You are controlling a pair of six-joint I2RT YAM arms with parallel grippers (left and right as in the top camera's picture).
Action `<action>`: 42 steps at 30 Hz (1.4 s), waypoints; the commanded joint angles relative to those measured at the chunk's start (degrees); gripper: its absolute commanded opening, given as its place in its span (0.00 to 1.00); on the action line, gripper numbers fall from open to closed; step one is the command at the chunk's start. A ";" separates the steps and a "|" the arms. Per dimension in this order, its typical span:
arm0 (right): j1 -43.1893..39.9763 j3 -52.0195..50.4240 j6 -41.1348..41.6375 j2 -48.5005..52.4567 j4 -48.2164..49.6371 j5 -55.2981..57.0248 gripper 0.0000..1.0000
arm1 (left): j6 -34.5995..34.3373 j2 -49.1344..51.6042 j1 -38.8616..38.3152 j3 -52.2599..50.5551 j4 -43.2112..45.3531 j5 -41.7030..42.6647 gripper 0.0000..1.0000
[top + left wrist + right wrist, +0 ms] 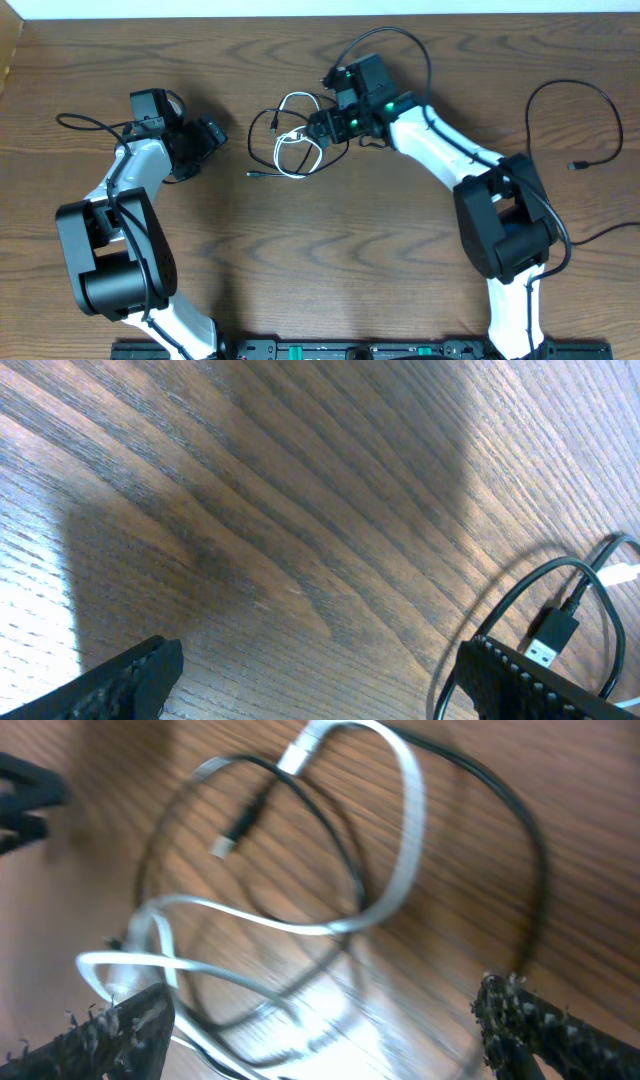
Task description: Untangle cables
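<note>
Over bench centre, above looped white cable and black cable: right fingers spread, nothing held; left fingers released, aside. Step: choosing grasp. Next: pinch white loop, draw clear of black.

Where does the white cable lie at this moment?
In the overhead view the white cable lies looped with the black cable on the table, just left of the right hand and well right of the left hand.
</note>
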 commanded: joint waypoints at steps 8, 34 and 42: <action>7.52 0.11 0.83 -0.20 0.42 -0.31 0.89 | -0.15 0.66 0.13 -0.74 -0.33 -0.15 0.93; 10.56 -2.47 -15.74 0.17 0.42 -10.58 0.26 | -0.15 0.66 0.13 -0.74 -0.35 -0.15 0.93; 6.71 -2.47 -11.10 0.17 3.69 -17.49 0.22 | -0.13 0.66 0.13 -0.74 -0.35 -0.15 0.92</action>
